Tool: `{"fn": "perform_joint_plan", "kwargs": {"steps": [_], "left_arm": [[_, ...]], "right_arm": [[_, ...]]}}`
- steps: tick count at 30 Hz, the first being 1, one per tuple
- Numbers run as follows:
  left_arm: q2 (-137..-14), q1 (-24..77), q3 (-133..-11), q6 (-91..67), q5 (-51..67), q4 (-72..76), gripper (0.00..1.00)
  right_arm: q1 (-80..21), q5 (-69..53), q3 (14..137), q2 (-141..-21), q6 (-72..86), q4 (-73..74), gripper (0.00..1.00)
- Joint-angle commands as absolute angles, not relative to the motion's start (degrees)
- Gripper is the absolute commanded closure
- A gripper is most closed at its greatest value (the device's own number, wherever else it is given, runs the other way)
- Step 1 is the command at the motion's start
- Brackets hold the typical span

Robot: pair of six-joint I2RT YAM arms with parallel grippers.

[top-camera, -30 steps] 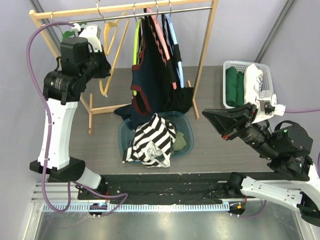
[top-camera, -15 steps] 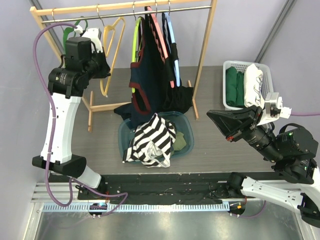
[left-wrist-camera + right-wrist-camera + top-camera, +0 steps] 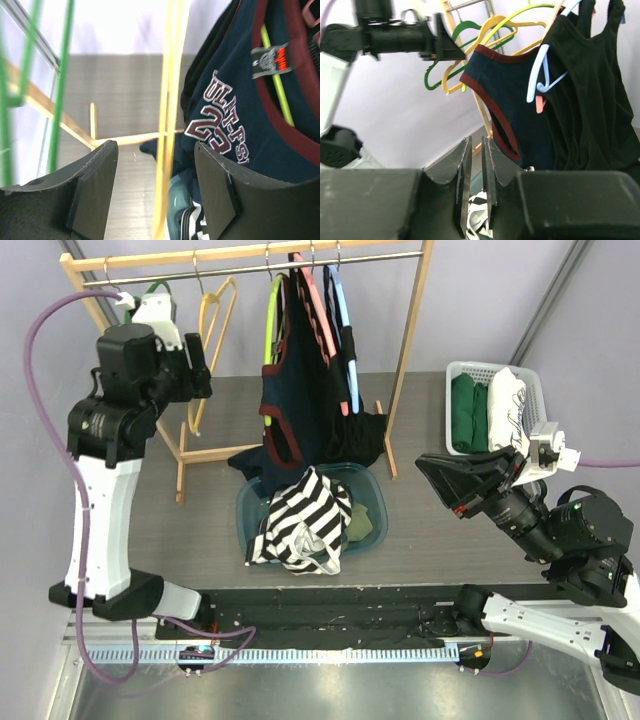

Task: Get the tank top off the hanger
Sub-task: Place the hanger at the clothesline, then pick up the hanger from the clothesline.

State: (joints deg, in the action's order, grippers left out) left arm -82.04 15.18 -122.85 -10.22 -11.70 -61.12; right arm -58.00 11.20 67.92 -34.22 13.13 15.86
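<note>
A navy tank top (image 3: pixel 290 390) with maroon trim hangs on a lime hanger (image 3: pixel 272 320) at the middle of the rail. A black tank top (image 3: pixel 345 405) hangs just right of it. A striped tank top (image 3: pixel 305 525) lies in the blue bin (image 3: pixel 372 490) below. My left gripper (image 3: pixel 200 368) is open beside the bare yellow hanger (image 3: pixel 215 310). In the left wrist view the yellow hanger (image 3: pixel 170 100) passes untouched between the spread jaws of the left gripper (image 3: pixel 155 150), with the navy tank top (image 3: pixel 235 115) behind. My right gripper (image 3: pixel 425 468) points at the clothes, open by a narrow gap with nothing in it (image 3: pixel 475 145).
The wooden rack's right post (image 3: pixel 410 350) and its floor brace (image 3: pixel 215 455) frame the bin. A green hanger (image 3: pixel 155 288) hangs at the rail's left end. A white basket (image 3: pixel 462 368) with folded green and white clothes stands at the right.
My left gripper has opened and let go of the yellow hanger, which now hangs free on the rail; the left arm shifted left. The right jaws have parted slightly.
</note>
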Motion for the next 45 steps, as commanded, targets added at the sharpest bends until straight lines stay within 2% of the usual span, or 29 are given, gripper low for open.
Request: {"fn": "perform_joint_plan", "kwargs": {"steps": [1, 4, 8, 9, 11, 14, 23, 30, 34, 37, 45], "left_arm": [[-76.7, 14.9, -125.1, -7.0, -13.5, -55.9, 0.33], [-74.9, 14.9, -125.8, -7.1, -12.0, -54.8, 0.34], [-73.2, 14.8, -127.4, -7.8, -10.5, -55.4, 0.36], [-72.7, 14.9, -126.5, -7.7, -10.3, -55.3, 0.37], [-70.7, 14.8, -124.5, -7.3, -9.8, -55.1, 0.37], [-68.2, 14.9, -121.8, -6.4, -8.9, -54.8, 0.37], [-65.4, 14.9, -117.5, -4.0, -7.0, -55.5, 0.41], [-64.0, 14.9, -114.1, -4.2, -6.1, -55.0, 0.42], [-63.8, 14.8, -113.0, -4.3, -6.0, -55.1, 0.42], [-63.8, 14.8, -113.2, -4.4, -6.0, -55.0, 0.42], [-64.0, 14.9, -114.3, -4.4, -6.0, -55.1, 0.41]], "right_arm": [[-57.9, 14.6, 72.1, -39.6, 13.4, 15.8, 0.77], [-57.9, 17.1, 80.5, -50.1, 11.0, 19.5, 0.71], [-57.9, 21.4, 103.1, -69.2, 8.1, 26.7, 0.69], [-57.9, 22.9, 107.1, -72.8, 7.7, 29.1, 0.66], [-57.8, 23.3, 117.8, -82.8, 7.6, 31.0, 0.52], [-57.9, 22.3, 126.4, -91.0, 9.0, 32.0, 0.49], [-60.5, 28.9, 137.9, -102.6, 9.3, 32.3, 0.43], [-64.9, 37.9, 138.3, -101.5, 6.3, 30.1, 0.42], [-65.6, 39.0, 135.3, -99.6, 5.6, 25.2, 0.35], [-65.7, 42.2, 139.9, -103.3, 4.2, 27.3, 0.29], [-65.0, 44.1, 142.0, -105.9, 3.7, 30.1, 0.28]]}}
